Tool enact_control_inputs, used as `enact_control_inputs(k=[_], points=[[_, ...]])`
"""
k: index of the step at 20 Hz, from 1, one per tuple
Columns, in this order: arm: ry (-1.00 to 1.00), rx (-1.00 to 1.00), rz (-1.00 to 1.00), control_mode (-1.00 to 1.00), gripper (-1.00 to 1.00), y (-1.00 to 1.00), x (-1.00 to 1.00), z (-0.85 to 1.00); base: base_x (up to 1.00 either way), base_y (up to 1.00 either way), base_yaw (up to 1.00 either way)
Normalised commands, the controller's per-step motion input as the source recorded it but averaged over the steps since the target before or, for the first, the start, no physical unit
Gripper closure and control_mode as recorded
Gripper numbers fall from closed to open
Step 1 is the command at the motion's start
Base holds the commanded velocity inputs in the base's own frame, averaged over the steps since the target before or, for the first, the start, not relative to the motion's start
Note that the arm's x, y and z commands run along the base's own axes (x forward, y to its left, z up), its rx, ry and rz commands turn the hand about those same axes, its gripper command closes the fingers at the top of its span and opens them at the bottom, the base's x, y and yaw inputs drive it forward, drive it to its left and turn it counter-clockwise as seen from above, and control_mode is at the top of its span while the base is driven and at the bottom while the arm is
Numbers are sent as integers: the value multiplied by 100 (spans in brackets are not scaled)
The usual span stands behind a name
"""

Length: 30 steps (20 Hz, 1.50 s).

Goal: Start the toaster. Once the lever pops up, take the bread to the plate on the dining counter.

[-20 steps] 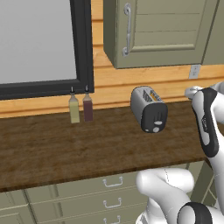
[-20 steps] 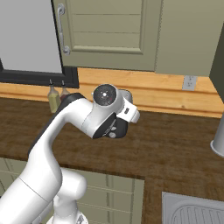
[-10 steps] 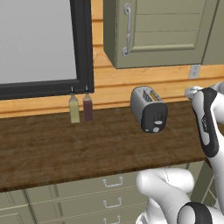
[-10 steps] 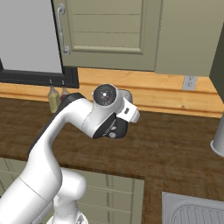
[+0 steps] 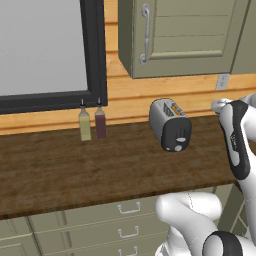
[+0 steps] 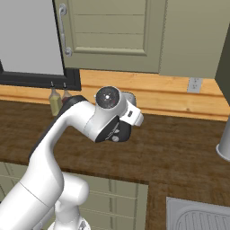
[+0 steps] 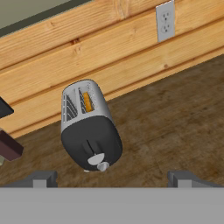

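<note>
Presumably the bread (image 7: 88, 101) is light and brittle; grasp its exposed top edge gently; gripper (image 7: 109, 178) fingers stand apart.

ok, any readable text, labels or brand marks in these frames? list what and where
None readable.
The toaster: black end panel bears a slider slot and a light knob, no lettering.
The two bottles by the window: no labels visible.
The wall outlet: plain, no marking.
The cabinet door: handle only, no sign.

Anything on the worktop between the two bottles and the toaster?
No. In the left base view, bare wood separates the bottles from the toaster.
</note>
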Motion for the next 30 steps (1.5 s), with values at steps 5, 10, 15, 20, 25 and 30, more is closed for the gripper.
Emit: enact_control_inputs(k=[5, 10, 15, 20, 25, 30], points=[[0, 0, 0, -100, -100, 0, 0, 0, 0, 0, 0], [0, 0, 0, -100, -100, 0, 0, 0, 0, 0, 0], [0, 0, 0, -100, -100, 0, 0, 0, 0, 0, 0], [0, 0, 0, -100, -100, 0, 0, 0, 0, 0, 0], [0, 0, 0, -100, -100, 0, 0, 0, 0, 0, 0], [0, 0, 0, -100, -100, 0, 0, 0, 0, 0, 0]])
